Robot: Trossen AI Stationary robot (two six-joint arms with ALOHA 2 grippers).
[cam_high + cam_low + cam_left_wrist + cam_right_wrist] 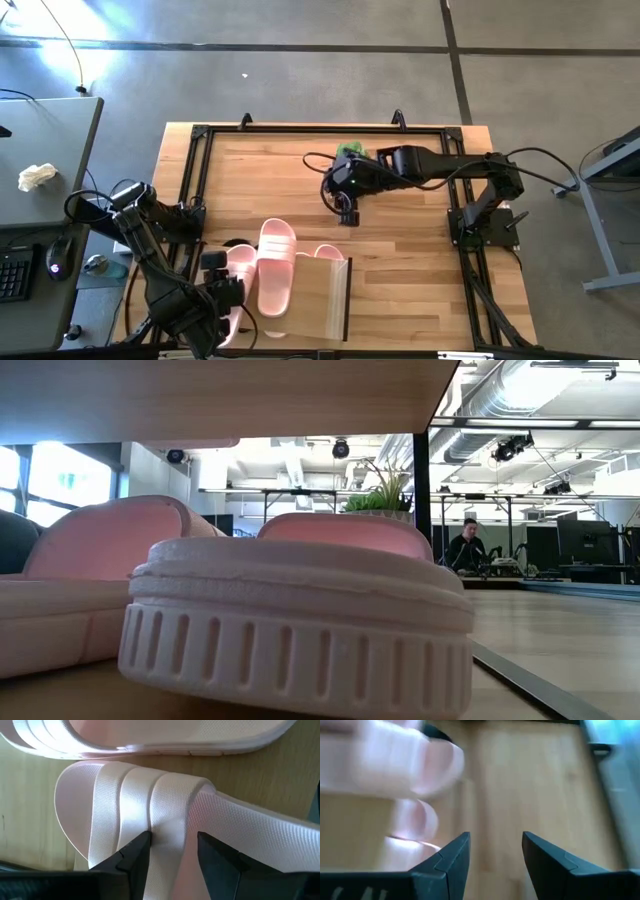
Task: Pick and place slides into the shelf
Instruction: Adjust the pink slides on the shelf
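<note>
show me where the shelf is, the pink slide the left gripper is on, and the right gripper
shelf (318,298): high view, bare part of its top panel.
pink slide (150,800): left wrist view, its ribbed strap.
right gripper (495,852): right wrist view, midway between its fingertips.

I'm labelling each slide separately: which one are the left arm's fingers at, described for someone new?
Start at the light-wood shelf on the table's near edge. Pink slides lie to its left; take the outermost one, beside the table's left frame. Unlike its neighbours, its ribbed strap sits between the left gripper's fingers.
</note>
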